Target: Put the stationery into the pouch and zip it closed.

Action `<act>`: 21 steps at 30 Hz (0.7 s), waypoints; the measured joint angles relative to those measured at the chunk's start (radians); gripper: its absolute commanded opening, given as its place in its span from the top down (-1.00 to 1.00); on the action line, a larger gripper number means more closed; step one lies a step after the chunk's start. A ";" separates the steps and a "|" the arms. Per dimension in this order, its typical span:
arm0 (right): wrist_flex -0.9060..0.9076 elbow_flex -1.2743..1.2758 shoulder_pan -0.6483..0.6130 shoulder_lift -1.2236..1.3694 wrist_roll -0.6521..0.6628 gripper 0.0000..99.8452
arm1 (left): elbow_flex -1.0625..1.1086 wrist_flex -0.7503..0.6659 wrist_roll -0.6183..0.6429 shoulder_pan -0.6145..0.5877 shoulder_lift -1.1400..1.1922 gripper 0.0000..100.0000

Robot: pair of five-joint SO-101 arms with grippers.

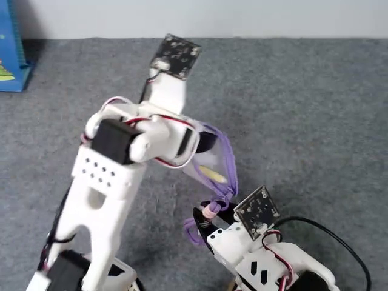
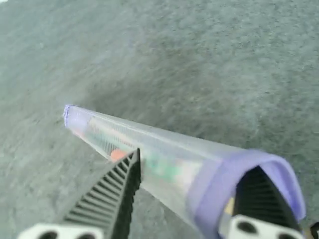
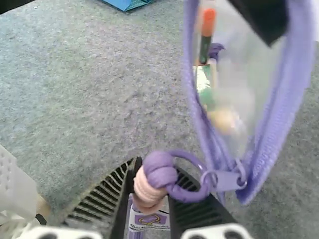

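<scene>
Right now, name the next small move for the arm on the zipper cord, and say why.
Likely a steady hold with the right gripper, so the pouch can hang from the cord. That gripper is shut on the pull cord, the slider sits at one end of the pouch, the stationery is inside, and the left gripper is opening to let go of the pouch.

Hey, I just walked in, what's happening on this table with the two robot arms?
The left gripper is letting go of a clear, purple-trimmed pouch up over the grey table. Stationery, including an orange-capped pen, is already inside. The right gripper pinches the knotted cord on the zipper pull. How far the zip is closed is hard to tell.
</scene>
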 measured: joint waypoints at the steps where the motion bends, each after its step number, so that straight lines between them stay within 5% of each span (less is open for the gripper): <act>1: 0.000 0.000 0.000 0.000 -0.002 0.98 | -0.021 0.000 0.000 0.009 0.021 0.43; 16: 0.000 0.000 -0.006 0.000 -0.003 0.98 | -0.420 0.123 0.000 0.087 0.058 0.43; 21: 0.011 -0.021 0.094 0.006 -0.003 0.98 | -0.402 0.123 -0.020 -0.011 0.058 0.43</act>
